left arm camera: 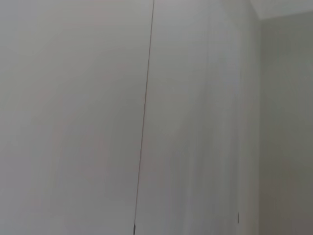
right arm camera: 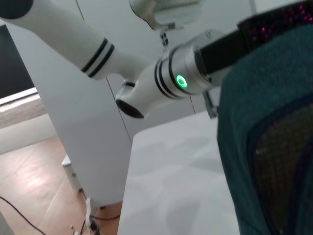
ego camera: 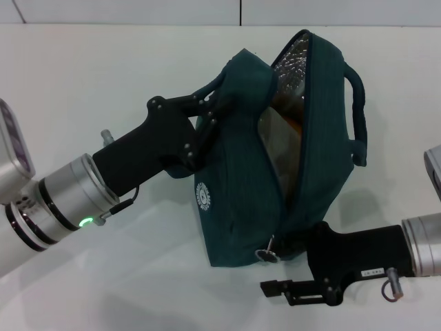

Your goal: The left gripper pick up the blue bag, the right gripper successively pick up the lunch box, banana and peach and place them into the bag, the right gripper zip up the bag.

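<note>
Left gripper (ego camera: pixel 207 114) clamps the blue bag's (ego camera: pixel 234 207) handle; right gripper (ego camera: pixel 275 286) spread apart beside its zipper pull (ego camera: pixel 265 254)

The large dark teal-blue fabric bag (ego camera: pixel 241 200) carries a small round white logo (ego camera: pixel 202 194) on its side and glittering silver foil lining (ego camera: pixel 293 58) inside its mouth, where something orange-brown shows. The matte black left gripper (ego camera: pixel 207 114) joins a silver wrist ring lit by a green light (ego camera: pixel 85 222). The tabletop (ego camera: pixel 83 83) is plain white.
</note>
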You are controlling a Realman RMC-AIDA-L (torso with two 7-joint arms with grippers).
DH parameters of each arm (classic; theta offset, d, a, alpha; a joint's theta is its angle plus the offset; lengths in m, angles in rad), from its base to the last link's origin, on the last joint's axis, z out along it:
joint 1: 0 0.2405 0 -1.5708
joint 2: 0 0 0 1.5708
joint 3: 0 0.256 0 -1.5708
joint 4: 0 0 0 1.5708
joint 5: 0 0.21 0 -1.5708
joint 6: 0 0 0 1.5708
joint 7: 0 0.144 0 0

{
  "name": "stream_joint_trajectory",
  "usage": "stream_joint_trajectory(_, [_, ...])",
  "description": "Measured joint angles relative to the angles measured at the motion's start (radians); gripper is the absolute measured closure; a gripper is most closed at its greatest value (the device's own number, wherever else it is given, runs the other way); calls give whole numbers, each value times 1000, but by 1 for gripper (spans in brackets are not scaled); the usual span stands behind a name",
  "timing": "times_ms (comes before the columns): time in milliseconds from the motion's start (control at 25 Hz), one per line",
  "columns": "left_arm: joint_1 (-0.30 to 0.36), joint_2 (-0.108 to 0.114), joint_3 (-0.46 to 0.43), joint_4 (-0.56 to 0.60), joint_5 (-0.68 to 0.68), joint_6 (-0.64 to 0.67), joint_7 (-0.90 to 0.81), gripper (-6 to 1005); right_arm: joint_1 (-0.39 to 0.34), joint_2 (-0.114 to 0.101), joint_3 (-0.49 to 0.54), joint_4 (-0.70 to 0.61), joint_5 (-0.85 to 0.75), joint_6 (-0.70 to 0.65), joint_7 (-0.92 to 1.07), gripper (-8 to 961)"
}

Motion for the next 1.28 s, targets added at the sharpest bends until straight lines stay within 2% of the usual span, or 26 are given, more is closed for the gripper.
stream_joint_trajectory(680, [-3,0,-3,0,-7,-11,0,958,5,-2,-29,-2,32,26,-9,586])
stream_joint_trajectory(1160, [0,1,-8,1,-8,2,-75,957,0,-7,-20,-4,40,29,-62,899])
stream_joint_trajectory(1280, [5,3,-8,2,-9,13,-96,903,0,-8,-19,-5,41,26,-71,942])
